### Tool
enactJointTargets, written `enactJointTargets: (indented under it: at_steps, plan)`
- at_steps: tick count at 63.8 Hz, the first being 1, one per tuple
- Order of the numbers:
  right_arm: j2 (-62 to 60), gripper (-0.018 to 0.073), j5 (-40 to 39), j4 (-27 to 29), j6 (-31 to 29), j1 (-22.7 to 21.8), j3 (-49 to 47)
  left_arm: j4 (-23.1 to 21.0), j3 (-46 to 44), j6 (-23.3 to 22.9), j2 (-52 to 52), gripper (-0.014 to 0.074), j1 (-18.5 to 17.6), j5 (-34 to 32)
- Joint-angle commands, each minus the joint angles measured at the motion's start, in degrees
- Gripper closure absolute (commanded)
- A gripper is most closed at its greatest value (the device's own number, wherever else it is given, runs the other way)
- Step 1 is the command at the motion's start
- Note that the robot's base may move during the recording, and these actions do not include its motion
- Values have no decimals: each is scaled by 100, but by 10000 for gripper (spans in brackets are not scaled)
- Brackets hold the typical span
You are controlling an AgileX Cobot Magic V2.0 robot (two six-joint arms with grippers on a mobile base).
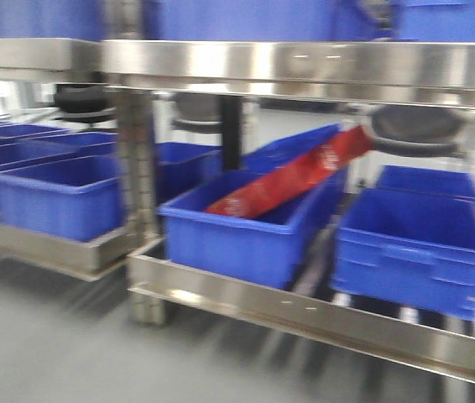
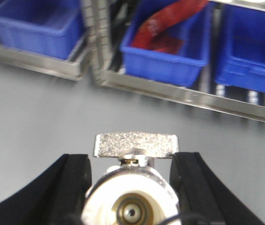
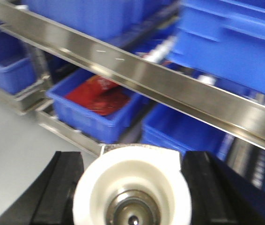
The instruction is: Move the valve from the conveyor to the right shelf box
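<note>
In the left wrist view a valve [image 2: 130, 194] with a white round end and a flat speckled metal handle [image 2: 136, 144] sits between black fingers [image 2: 60, 187]. My left gripper [image 2: 132, 159] is shut on it above the grey floor. In the right wrist view, a second valve [image 3: 132, 185] shows its white cup-shaped end, and my right gripper [image 3: 133, 157] is shut on it. It is held up near the steel shelf rail [image 3: 170, 84]. The right shelf unit holds blue boxes [image 1: 414, 243]. The conveyor shows under the blue boxes. Neither gripper shows in the front view.
The middle blue box [image 1: 237, 231] holds a red bag [image 1: 292, 180]. More blue boxes [image 1: 57, 197] stand on the left shelf. A steel post [image 1: 137, 168] separates the two shelf units. An upper steel shelf [image 1: 305, 67] spans the top. Grey floor [image 1: 53, 344] lies in front.
</note>
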Motion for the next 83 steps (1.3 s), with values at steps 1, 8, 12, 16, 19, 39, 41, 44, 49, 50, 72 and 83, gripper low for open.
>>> enactJointTargets:
  at_steps: [1,8,12,16,19,39,41,44,49,50,72,83]
  plan:
    - [-76,712,-401,11,6,-3,-97,-74,-50,-43,-58,707,-22,-233]
    - [-76,712,-401,11,6,-3,-97,-74,-50,-43,-58,707,-22,-233]
    - [-76,712,-401,11,6,-3,-97,-74,-50,-43,-58,707,-22,-233]
    - [-76,712,-401,11,6,-3,-97,-74,-50,-43,-58,707,-22,-233]
    - [-76,712,-401,11,6,-3,-97,-74,-50,-43,-58,707,-22,-233]
    - [-76,712,-401,11,6,-3,-97,-74,-50,-43,-58,707,-22,-233]
    - [-76,712,-401,11,6,-3,-97,-74,-50,-43,-58,707,-22,-233]
    - [-76,712,-401,11,6,-3,-97,-74,-50,-43,-58,707,-22,-233]
    - [-76,712,-401,11,6,-3,-97,-74,-50,-43,-58,707,-22,-233]
    - [-76,712,-401,11,6,-3,-97,-74,-50,-43,-58,707,-22,-233]
    - [-76,712,-401,11,6,-3,-97,-74,-50,-43,-58,707,-22,-233]
    - [-76,712,-401,11,6,-3,-97,-74,-50,-43,-58,707,-22,-233]
